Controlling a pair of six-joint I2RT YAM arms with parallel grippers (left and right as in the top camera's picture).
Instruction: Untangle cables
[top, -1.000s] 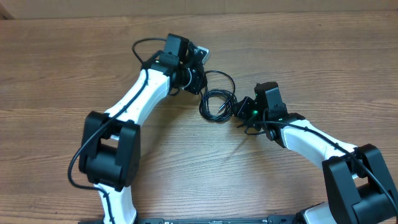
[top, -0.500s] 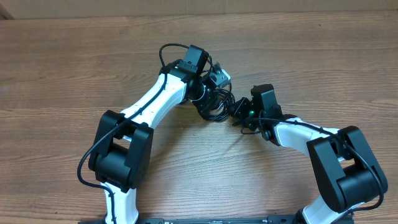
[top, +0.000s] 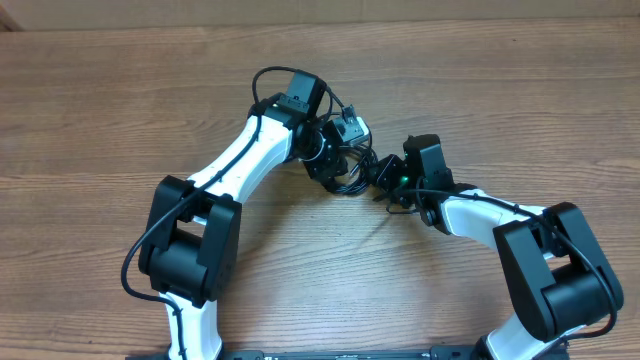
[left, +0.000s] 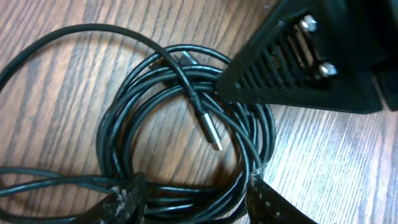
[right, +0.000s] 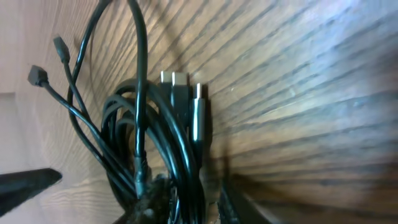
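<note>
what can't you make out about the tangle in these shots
Left wrist: coil of thin black cables, lower part cut by the bottom edge.
Overhead: that coil mostly hidden under the black left gripper.
Right wrist: whether the right fingers grip it; blurred, cut off below.

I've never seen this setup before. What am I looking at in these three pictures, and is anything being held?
These are two white-and-black robot arms at a wooden table, each ending in a two-finger gripper. One picture looks down from above; the other two come from cameras on the wrists. A coil of thin black cables lies on the table between them. The left gripper is open, its fingers straddling the coil. The right gripper appears to pinch a bundle of the strands.
</note>
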